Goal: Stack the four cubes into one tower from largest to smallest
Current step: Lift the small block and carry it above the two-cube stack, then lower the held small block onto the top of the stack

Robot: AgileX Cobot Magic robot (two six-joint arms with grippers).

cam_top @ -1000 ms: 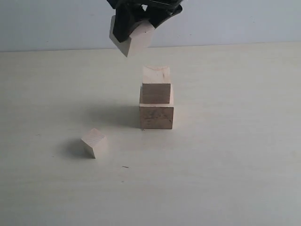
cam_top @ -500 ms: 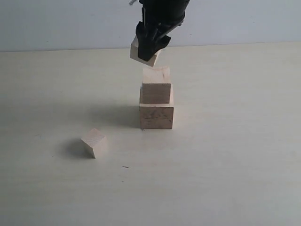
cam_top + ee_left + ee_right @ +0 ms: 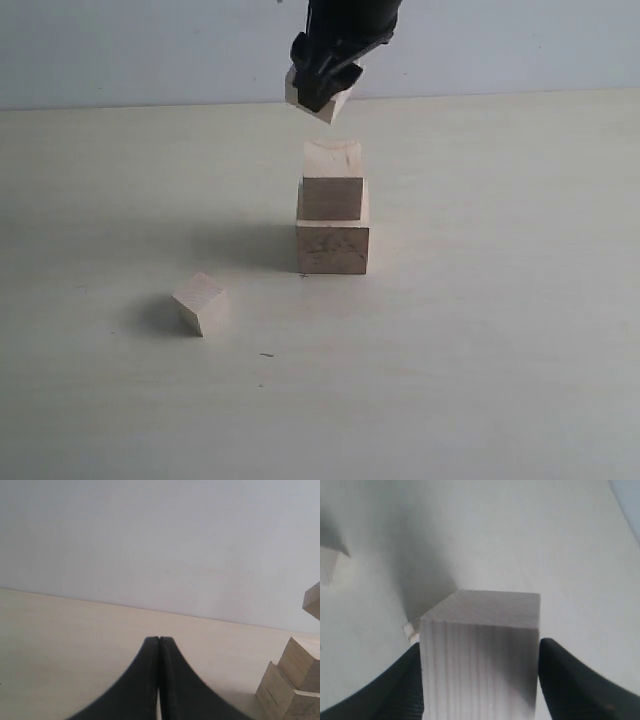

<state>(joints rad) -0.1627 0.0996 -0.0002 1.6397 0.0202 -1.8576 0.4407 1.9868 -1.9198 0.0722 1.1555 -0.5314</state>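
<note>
Pale tabletop (image 3: 480, 330) runs back to a plain light wall (image 3: 120, 50). Near the middle stands the tower (image 3: 333, 210), so far two blocks. The largest cube (image 3: 333, 250) forms the base, with dark grain smudges on its near face, and the second cube (image 3: 333, 198) rests on it. Just above the tower, clear of its top and slightly to the left, the right gripper (image 3: 325, 78) hangs with the third cube (image 3: 328, 110) clamped between its black fingers (image 3: 575, 685). The jaws stand fairly wide around the block, which is tilted. The smallest cube (image 3: 200, 303) lies on the tabletop in front of the tower and well to its left in the exterior view, turned corner-on. The left gripper (image 3: 159, 642), off to one side of the tower, has its jaws pressed together with nothing between them.
</note>
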